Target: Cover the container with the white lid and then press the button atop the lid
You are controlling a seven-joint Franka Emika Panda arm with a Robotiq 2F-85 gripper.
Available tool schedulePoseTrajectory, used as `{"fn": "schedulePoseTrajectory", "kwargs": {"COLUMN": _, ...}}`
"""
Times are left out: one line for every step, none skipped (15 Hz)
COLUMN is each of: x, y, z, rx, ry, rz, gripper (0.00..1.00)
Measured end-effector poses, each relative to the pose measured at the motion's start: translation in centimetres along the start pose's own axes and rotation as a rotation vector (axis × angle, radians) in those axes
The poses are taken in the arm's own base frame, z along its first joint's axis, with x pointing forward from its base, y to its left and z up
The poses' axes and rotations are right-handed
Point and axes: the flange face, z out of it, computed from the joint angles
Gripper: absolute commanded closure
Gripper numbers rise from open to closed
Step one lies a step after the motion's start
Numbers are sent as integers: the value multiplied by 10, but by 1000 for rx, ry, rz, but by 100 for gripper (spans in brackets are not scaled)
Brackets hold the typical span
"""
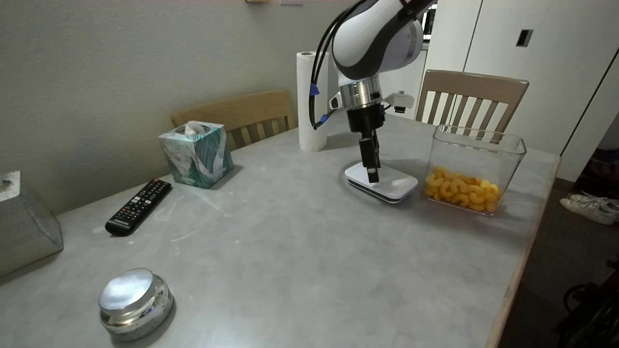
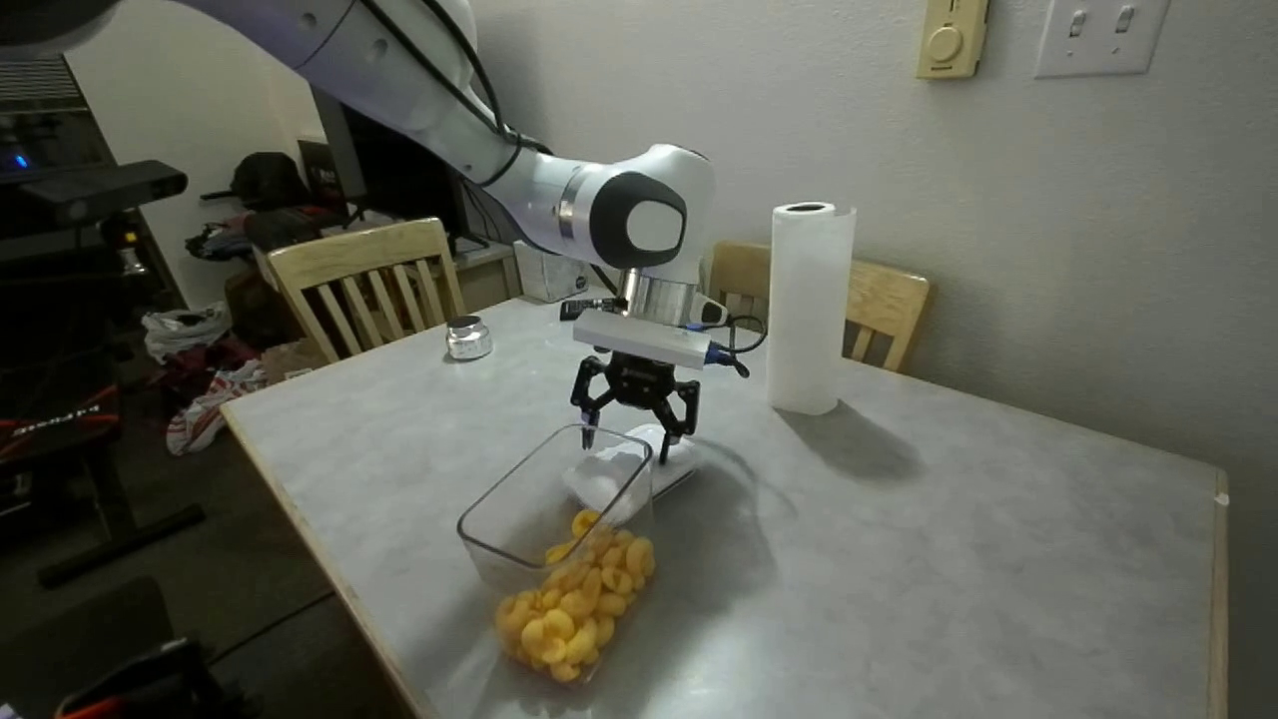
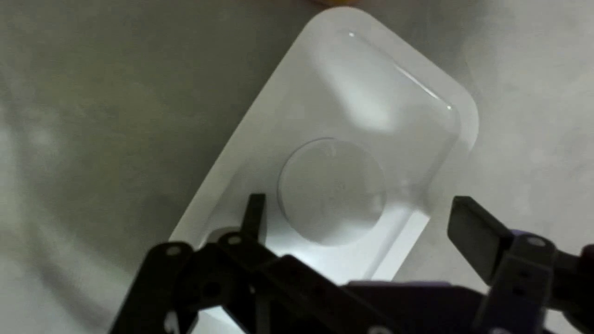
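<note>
White lid (image 3: 320, 118) shows its round button (image 3: 332, 192) clearly only in wrist vw, w/ gripper (image 2: 626, 449) spread wide

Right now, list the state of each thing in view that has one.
Container: uncovered, yellow-orange snacks inside
White lid: off, lying on the table
Button: pressed or not, can't tell
Hand: open, gripping nothing
Tissue box: open, tissue sticking out
Remote: lying face up
Paper towel roll: upright
Round metal object: looks closed
</note>
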Motion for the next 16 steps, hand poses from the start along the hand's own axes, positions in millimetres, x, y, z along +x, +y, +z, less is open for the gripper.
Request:
{"fn": "schedulePoseTrajectory", "kwargs": {"x": 2, "y": -1, "z": 0, "rx": -12, "ry": 15, "rz": 31, "gripper": 0}}
{"fn": "schedulePoseTrajectory", "kwargs": {"x": 3, "y": -1, "z": -1, "rx": -22, "ry": 31, "rz": 62, "gripper": 0}}
{"fn": "schedulePoseTrajectory", "kwargs": {"x": 5, "y": 0, "z": -1, "rx": -32, "ry": 48, "rz": 92, "gripper": 0}}
{"fn": "schedulePoseTrajectory", "kwargs": {"x": 6, "y": 1, "z": -2, "rx": -41, "ry": 65, "rz": 118, "gripper": 0}}
{"fn": "schedulePoseTrajectory", "kwargs": {"x": 7, "y": 2, "z": -2, "rx": -49, "ry": 79, "rz": 139, "gripper": 0}}
{"fn": "schedulePoseTrajectory", "kwargs": {"x": 8, "y": 3, "z": -3, "rx": -56, "ry": 94, "rz": 157, "gripper": 0}}
{"fn": "schedulePoseTrajectory", "kwargs": {"x": 9, "y": 4, "z": -3, "rx": -63, "ry": 107, "rz": 172, "gripper": 0}}
{"fn": "schedulePoseTrajectory", "kwargs": {"x": 9, "y": 5, "z": -4, "rx": -69, "ry": 119, "rz": 185, "gripper": 0}}
{"fn": "schedulePoseTrajectory", "kwargs": {"x": 10, "y": 6, "z": -4, "rx": -75, "ry": 131, "rz": 193, "gripper": 0}}
{"fn": "schedulePoseTrajectory", "kwargs": {"x": 11, "y": 6, "z": -5, "rx": -79, "ry": 141, "rz": 198, "gripper": 0}}
{"fn": "schedulePoseTrajectory", "kwargs": {"x": 12, "y": 7, "z": -6, "rx": -84, "ry": 149, "rz": 200, "gripper": 0}}
{"fn": "schedulePoseTrajectory", "kwargs": {"x": 13, "y": 7, "z": -6, "rx": -89, "ry": 160, "rz": 200, "gripper": 0}}
{"fn": "schedulePoseTrajectory", "kwargs": {"x": 14, "y": 7, "z": -7, "rx": -93, "ry": 169, "rz": 197, "gripper": 0}}
{"fn": "schedulePoseTrajectory", "kwargs": {"x": 15, "y": 6, "z": -9, "rx": -96, "ry": 181, "rz": 188, "gripper": 0}}
{"fn": "schedulePoseTrajectory", "kwargs": {"x": 18, "y": 5, "z": -10, "rx": -100, "ry": 195, "rz": 177, "gripper": 0}}
{"fn": "schedulePoseTrajectory", "kwargs": {"x": 20, "y": 4, "z": -12, "rx": -105, "ry": 208, "rz": 168, "gripper": 0}}
